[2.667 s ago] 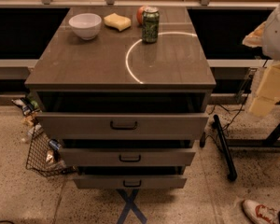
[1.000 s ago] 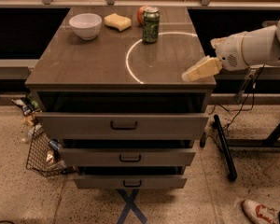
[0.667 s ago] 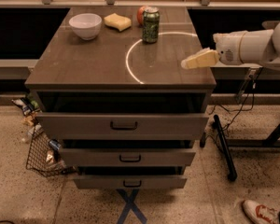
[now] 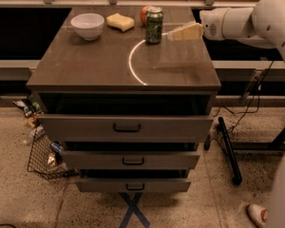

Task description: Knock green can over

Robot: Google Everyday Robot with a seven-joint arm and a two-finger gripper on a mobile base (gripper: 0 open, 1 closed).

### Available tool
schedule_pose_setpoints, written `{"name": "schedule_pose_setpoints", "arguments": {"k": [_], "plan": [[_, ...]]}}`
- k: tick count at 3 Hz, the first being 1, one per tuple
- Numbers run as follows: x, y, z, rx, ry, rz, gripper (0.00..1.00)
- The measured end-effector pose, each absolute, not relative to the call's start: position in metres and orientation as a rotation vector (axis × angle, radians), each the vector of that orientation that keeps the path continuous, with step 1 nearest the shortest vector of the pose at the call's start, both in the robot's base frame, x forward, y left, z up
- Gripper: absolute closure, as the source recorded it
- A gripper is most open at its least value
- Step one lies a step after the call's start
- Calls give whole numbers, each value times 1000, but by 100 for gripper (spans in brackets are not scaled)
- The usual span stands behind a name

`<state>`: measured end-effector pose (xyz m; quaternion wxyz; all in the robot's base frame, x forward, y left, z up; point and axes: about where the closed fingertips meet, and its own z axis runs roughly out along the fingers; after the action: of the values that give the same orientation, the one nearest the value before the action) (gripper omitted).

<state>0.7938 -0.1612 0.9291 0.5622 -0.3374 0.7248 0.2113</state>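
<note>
The green can [image 4: 154,25] stands upright at the back of the dark cabinet top [image 4: 95,65], its silver rim up. A red apple [image 4: 145,14] sits just behind it on its left. My gripper [image 4: 173,34] reaches in from the right on a white arm [image 4: 256,20]. Its pale tip is above the cabinet top, a short way right of the can and apart from it.
A white bowl [image 4: 87,25] and a yellow sponge [image 4: 120,22] sit at the back left of the top. Three drawers [image 4: 126,127] stand partly open below. A wire basket [image 4: 45,153] with litter is on the floor at left; a black stand leg [image 4: 228,148] at right.
The arm has swung in from the right and moved down and left over the cabinet top, bringing the gripper close to the can. The can has not moved.
</note>
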Motion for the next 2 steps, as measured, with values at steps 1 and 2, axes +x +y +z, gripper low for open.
{"name": "schedule_pose_setpoints", "arguments": {"k": [1, 2], "plan": [[822, -114, 955, -864, 1658, 494, 0], [846, -76, 961, -895, 1645, 486, 0]]}}
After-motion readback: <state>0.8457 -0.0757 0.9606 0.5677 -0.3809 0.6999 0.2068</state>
